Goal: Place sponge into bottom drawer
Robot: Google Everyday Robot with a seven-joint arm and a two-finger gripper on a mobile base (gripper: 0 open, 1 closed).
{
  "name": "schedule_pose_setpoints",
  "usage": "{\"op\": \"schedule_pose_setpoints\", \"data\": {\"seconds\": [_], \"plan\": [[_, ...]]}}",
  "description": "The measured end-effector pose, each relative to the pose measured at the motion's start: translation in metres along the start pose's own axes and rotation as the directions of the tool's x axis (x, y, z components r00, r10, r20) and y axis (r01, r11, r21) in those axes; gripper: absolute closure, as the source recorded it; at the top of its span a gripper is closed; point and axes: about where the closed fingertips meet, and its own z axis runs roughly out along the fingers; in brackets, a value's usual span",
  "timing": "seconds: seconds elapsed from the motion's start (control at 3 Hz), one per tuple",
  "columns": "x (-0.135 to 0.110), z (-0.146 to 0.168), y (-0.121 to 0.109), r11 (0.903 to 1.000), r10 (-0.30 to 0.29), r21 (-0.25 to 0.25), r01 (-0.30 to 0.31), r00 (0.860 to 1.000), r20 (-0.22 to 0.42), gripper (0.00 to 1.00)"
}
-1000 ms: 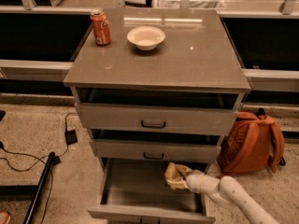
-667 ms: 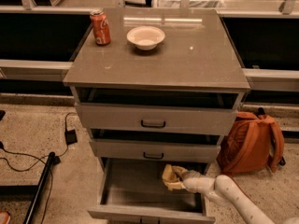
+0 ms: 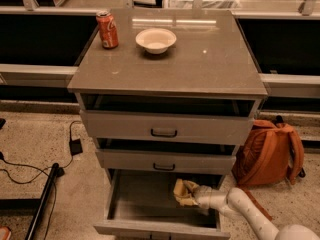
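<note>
Sponge [image 3: 183, 192], a pale yellow foam block with wavy edges, was clamped and crumpled at the tip of the white two-finger gripper [image 3: 194, 197], which closed on its right-hand end. The gripper reached from the lower right into the open grey metal bottom drawer [image 3: 142, 201], whose bare floor lay below and to the left of it. The block appeared to hang clear of that floor, though contact could not be ruled out. Just above the gripper hung the front of the grey middle drawer [image 3: 165, 160].

Step in hand: release inside the drawer. Judged good practice would be to lower the gripper until the foam nearly rests on the floor, keeping well inside the right wall and the front rim, then part the fingers and draw back along the line of entry, staying below the middle drawer's front.

Against the frame one second earlier, the sponge and gripper sat slightly lower and further left, deeper within the drawer, and the arm's pale forearm had followed. The red soda can [image 3: 107, 29] and the white bowl [image 3: 156, 40] on the grey surface [image 3: 210, 66] far above the gripper, and the orange backpack [image 3: 270, 151] up to its right, were unchanged.
</note>
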Motion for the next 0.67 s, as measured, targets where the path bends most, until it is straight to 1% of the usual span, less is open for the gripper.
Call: {"op": "schedule_pose_setpoints", "data": {"seconds": [0.33, 0.67], "plan": [[0.0097, -0.0044, 0.0013, 0.9996, 0.017, 0.025, -0.017, 1.0, 0.002, 0.04], [0.0099, -0.0045, 0.0012, 0.9995, 0.017, 0.025, -0.017, 1.0, 0.002, 0.0]]}}
